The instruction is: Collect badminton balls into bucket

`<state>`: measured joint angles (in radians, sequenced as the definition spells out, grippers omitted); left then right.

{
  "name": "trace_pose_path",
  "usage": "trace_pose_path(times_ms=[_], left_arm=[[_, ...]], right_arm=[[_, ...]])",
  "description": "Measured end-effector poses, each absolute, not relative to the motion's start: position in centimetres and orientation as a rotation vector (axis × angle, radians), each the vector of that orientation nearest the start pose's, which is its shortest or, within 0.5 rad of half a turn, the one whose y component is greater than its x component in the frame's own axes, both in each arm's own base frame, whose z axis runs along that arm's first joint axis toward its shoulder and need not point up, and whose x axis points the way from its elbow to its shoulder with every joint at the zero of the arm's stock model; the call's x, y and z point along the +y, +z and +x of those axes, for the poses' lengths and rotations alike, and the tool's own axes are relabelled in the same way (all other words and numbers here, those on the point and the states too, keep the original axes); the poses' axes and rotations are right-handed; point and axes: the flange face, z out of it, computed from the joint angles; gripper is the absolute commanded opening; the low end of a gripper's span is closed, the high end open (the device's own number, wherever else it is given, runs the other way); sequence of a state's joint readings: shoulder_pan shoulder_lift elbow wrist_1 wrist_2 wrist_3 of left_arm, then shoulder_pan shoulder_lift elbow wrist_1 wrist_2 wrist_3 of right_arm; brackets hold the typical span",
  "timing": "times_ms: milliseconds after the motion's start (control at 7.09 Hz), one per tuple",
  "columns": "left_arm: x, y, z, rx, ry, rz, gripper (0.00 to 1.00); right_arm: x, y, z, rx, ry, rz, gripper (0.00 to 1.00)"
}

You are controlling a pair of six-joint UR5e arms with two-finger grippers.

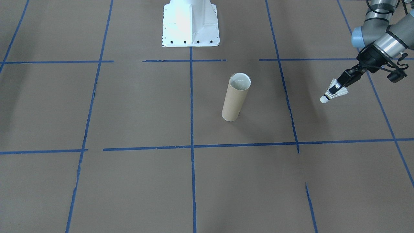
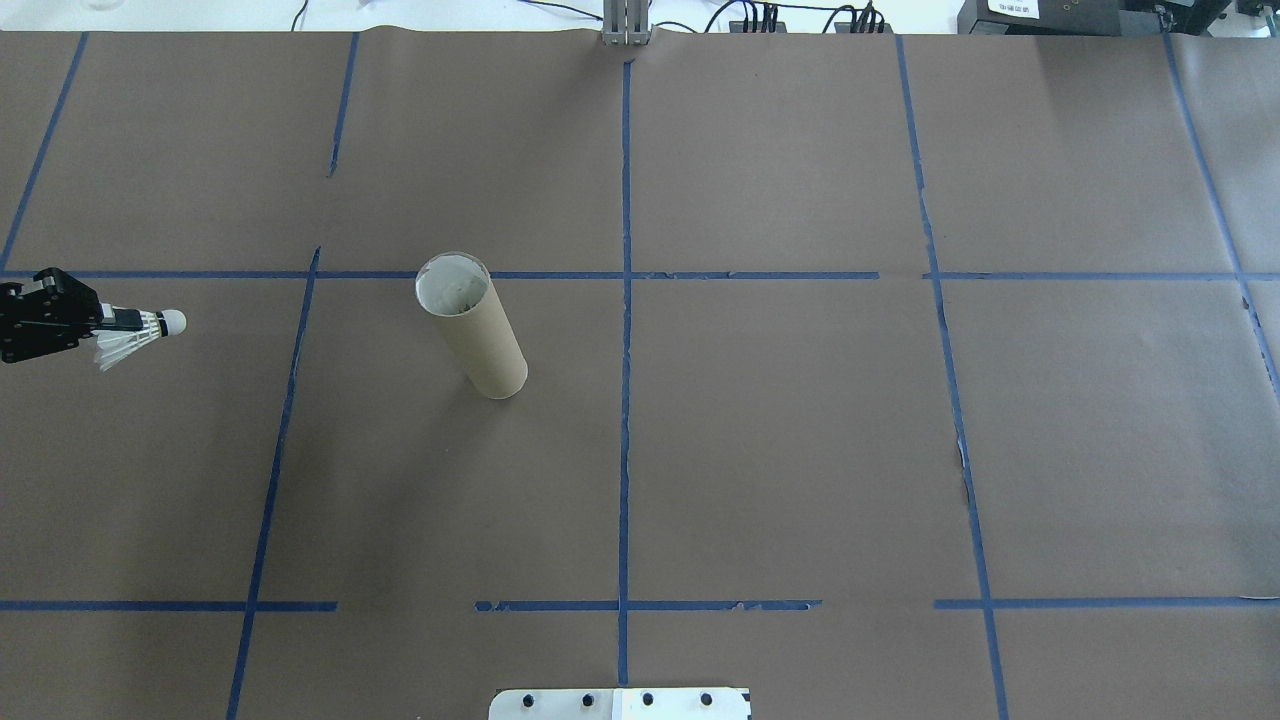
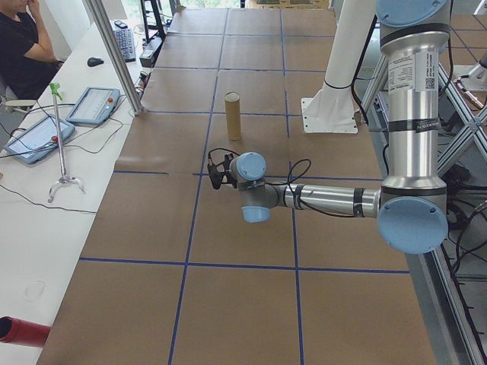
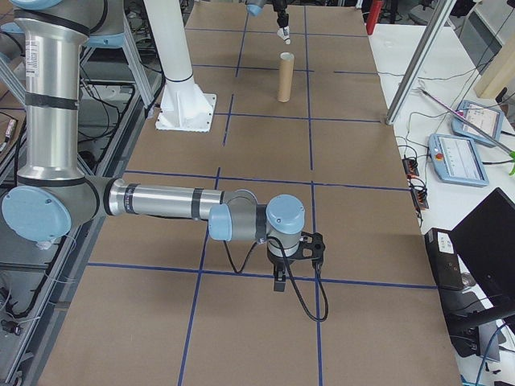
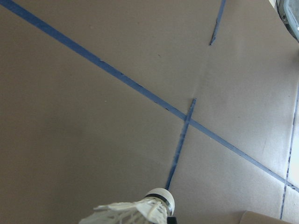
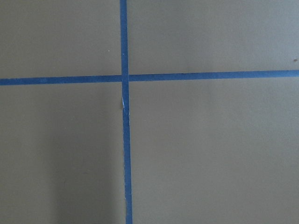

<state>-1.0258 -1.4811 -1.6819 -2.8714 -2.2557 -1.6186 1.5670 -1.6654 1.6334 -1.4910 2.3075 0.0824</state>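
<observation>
My left two-finger gripper point(image 2: 118, 320) enters the overhead view at the far left edge, its black fingers point(image 1: 345, 78) pinched closed on the small white feathered shuttlecock with a rounded white cork tip and thin black band point(image 2: 140, 335). The shuttlecock is held clear above the brown paper-covered table marked with blue tape lines point(image 2: 800, 450), cork tip pointing toward the tube. To its right, well apart from it, the tall narrow tan cardboard tube with a pale whitish inside point(image 2: 472, 325) stands upright on the table, open mouth upward, just left of the central tape line. Farther right the table carries only its tape grid. My right two-finger gripper point(image 4: 278, 283) shows only in the right side view, pointing down over a tape crossing; I cannot tell whether its fingers are open or closed. The white metal robot base point(image 1: 190, 22) sits at the table's edge.
</observation>
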Motion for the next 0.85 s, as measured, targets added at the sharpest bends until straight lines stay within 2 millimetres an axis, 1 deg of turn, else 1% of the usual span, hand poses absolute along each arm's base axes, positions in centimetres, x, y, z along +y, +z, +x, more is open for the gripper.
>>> trace_pose_path(times_ms=[141, 282, 705, 846], left_arm=[[-42.5, 46.8, 17.0, 1.368, -0.413, 0.109, 0.0], [-42.3, 44.0, 16.6, 1.35, -0.383, 0.13, 0.0], [-41.4, 37.3, 15.9, 1.326, -0.329, 0.167, 0.0], [-41.8, 35.0, 16.1, 1.298, -0.303, 0.179, 0.0]], right_arm=[[-45.5, 66.7, 6.5, -0.738, 0.058, 0.014, 1.0], [-45.5, 66.7, 6.5, -0.738, 0.058, 0.014, 1.0], [-45.5, 66.7, 6.5, -0.739, 0.057, 0.014, 1.0], [-45.5, 66.7, 6.4, -0.739, 0.056, 0.014, 1.0]])
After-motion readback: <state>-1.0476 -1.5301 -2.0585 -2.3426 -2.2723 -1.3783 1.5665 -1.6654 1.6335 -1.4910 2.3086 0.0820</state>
